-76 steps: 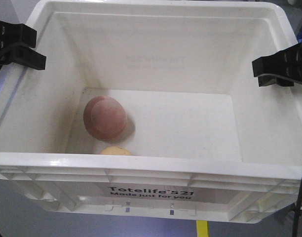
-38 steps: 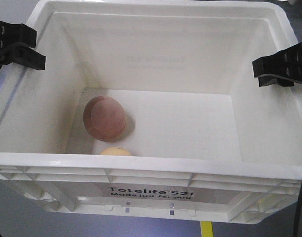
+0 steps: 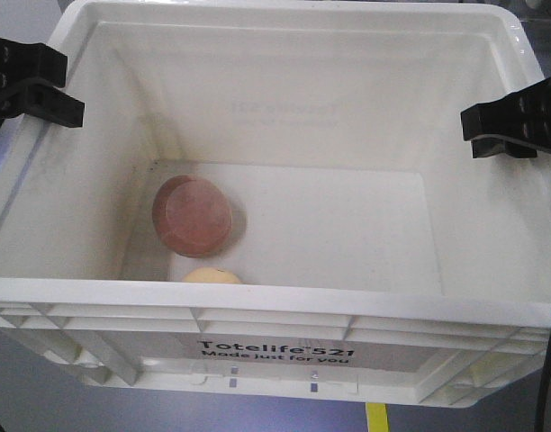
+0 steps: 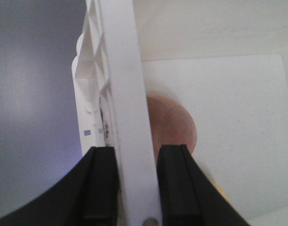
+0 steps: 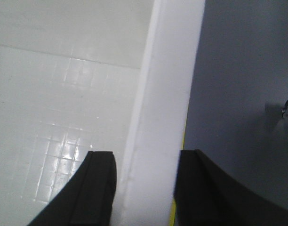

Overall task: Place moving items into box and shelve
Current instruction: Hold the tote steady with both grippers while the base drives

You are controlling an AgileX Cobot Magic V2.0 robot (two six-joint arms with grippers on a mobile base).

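Jaws astride box [image 3: 257, 297] rim; ball [image 4: 174, 125] L-wrist.

"Totelife 521" over "Made just for you", black on the box [image 3: 365, 304] outer wall, below left gripper [image 3: 67, 110] and right gripper [image 3: 478, 128].

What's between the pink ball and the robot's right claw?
Past the pink ball there's only bare crate floor, then the crate's side wall, whose rim the right gripper grips. The front view shows this.
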